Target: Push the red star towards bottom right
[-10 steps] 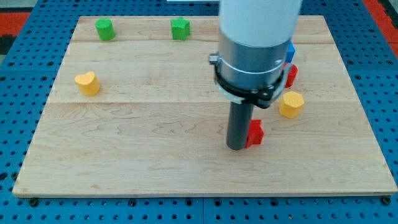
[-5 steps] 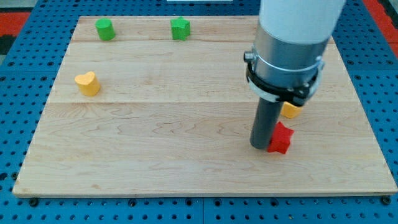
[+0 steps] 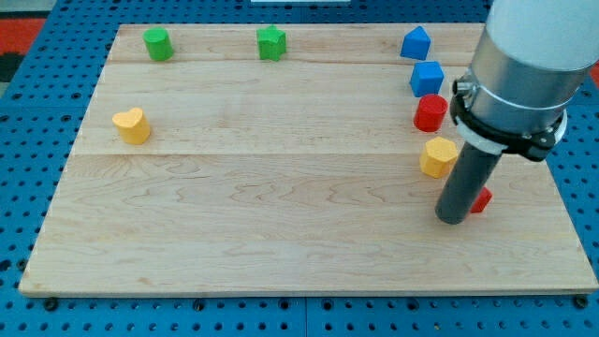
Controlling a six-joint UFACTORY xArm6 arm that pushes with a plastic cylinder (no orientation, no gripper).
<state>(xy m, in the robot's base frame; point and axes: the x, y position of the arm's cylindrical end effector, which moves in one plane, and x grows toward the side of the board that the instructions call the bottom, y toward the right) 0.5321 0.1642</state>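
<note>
The red star point(image 3: 481, 199) lies near the board's right side, toward the view's bottom, and is mostly hidden behind my rod. My tip point(image 3: 453, 219) rests on the board just left of the star, touching it or nearly so. Only a small red part of the star shows to the right of the rod. A yellow hexagon block point(image 3: 437, 156) sits just above and left of the tip.
A red cylinder point(image 3: 430, 112), a blue cube point(image 3: 427, 78) and a blue triangle block point(image 3: 415, 43) line up at the right. A green star point(image 3: 271, 43) and green cylinder point(image 3: 157, 43) sit along the top. A yellow heart point(image 3: 132, 124) lies left.
My tip has moved to the view's right, pushing the red star with it from the board's middle toward the right side. The arm no longer hides the blue and red blocks.
</note>
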